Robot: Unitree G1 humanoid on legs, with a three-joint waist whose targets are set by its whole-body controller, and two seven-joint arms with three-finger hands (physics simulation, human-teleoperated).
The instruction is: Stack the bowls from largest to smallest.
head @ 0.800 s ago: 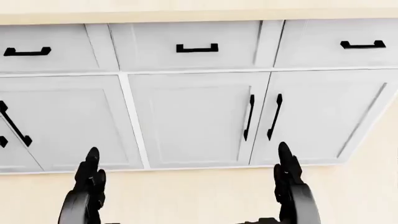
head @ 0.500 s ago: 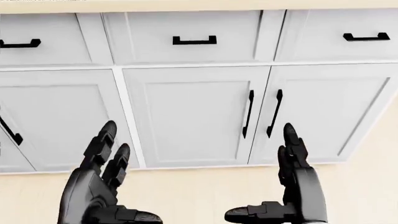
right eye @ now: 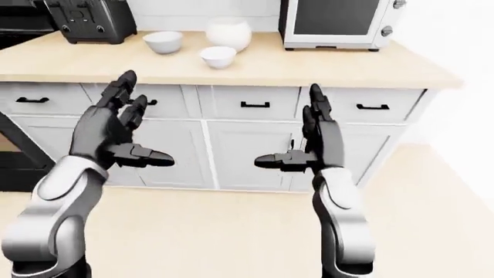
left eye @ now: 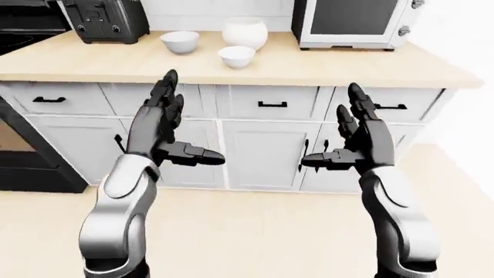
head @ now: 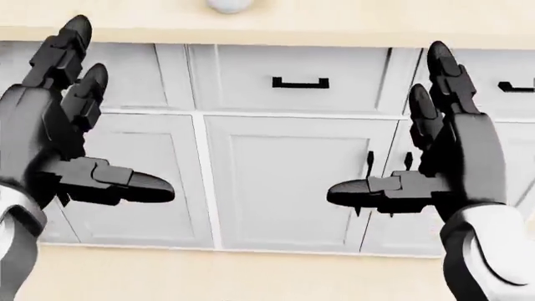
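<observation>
Three white bowls sit on the counter (left eye: 332, 72): the largest bowl (left eye: 245, 31) just left of the microwave (left eye: 351, 22), the small bowl (left eye: 236, 56) below it in the left-eye view, the middle bowl (left eye: 180, 41) further left. I see my left hand (left eye: 164, 127) and right hand (left eye: 357, 136) spread wide, empty, raised before the cabinets (left eye: 262, 156).

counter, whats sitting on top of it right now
On the wooden counter: three white bowls, large, medium and small, unstacked. A microwave stands at right, a black appliance at left. The bowls' insides are partly visible.
</observation>
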